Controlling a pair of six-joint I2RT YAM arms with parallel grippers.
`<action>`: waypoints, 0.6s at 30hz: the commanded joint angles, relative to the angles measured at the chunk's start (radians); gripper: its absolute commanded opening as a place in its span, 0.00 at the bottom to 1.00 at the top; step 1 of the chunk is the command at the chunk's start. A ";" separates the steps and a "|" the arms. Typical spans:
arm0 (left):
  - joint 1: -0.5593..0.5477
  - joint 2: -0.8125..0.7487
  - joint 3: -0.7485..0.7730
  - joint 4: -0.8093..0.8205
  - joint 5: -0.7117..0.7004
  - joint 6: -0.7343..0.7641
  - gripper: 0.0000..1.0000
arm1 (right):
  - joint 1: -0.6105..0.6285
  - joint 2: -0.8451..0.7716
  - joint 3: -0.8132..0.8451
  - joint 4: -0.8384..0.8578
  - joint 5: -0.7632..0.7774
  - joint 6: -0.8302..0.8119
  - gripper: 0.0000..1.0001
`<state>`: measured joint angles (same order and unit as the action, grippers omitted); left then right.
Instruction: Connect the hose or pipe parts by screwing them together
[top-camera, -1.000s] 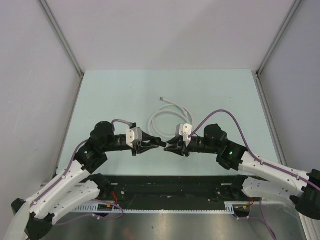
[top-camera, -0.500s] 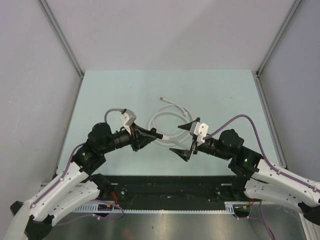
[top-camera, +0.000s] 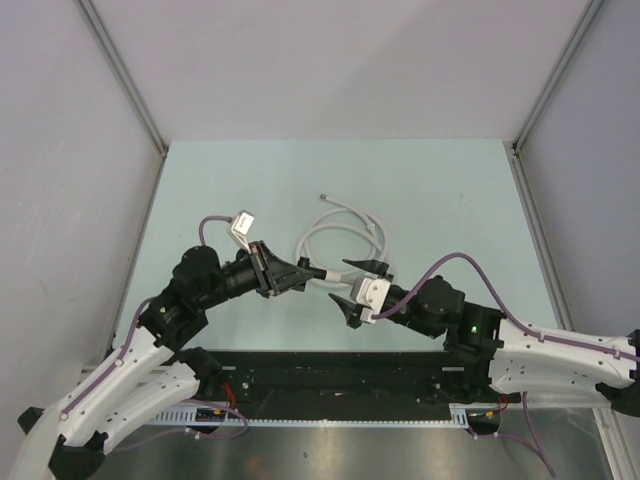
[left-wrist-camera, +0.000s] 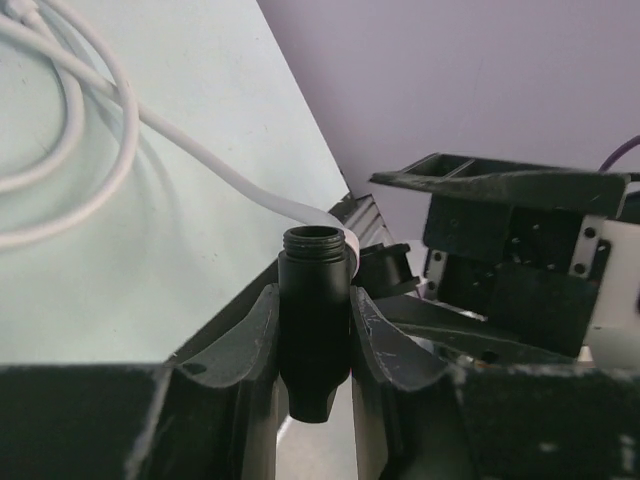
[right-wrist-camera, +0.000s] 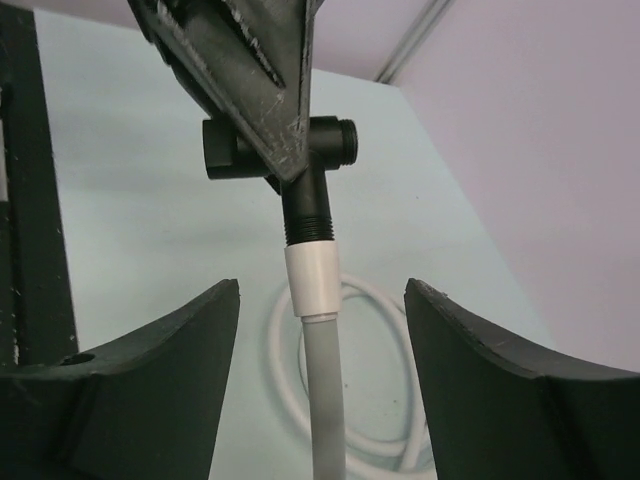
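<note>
Right wrist view: my right tool (right-wrist-camera: 322, 292) stands open, its fingers either side of the white collar (right-wrist-camera: 310, 268) on the hose and not touching it. Just beyond, my left tool (left-wrist-camera: 312, 335) is clamped tight on the black fitting (left-wrist-camera: 313, 290), whose threaded mouth shows above the fingers. From that fitting the white hose (top-camera: 303, 243) runs back into loose loops lying on the counter (top-camera: 450, 190) behind both tools. Farthest back, the hose's free end (top-camera: 322, 198) rests on the counter, well apart from either tool.
</note>
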<state>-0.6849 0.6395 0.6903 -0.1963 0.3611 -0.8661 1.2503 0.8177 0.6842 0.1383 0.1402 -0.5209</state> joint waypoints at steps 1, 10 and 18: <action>0.005 -0.031 0.060 0.054 0.009 -0.185 0.00 | 0.037 0.064 0.003 0.052 0.102 -0.114 0.69; 0.010 -0.011 0.061 0.044 0.075 -0.264 0.00 | 0.066 0.153 0.003 0.135 0.164 -0.169 0.45; 0.018 0.005 0.057 0.044 0.119 -0.280 0.00 | 0.080 0.182 0.008 0.170 0.138 -0.180 0.07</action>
<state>-0.6701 0.6552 0.6903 -0.2405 0.4049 -1.0843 1.3148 0.9955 0.6827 0.2314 0.2863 -0.6926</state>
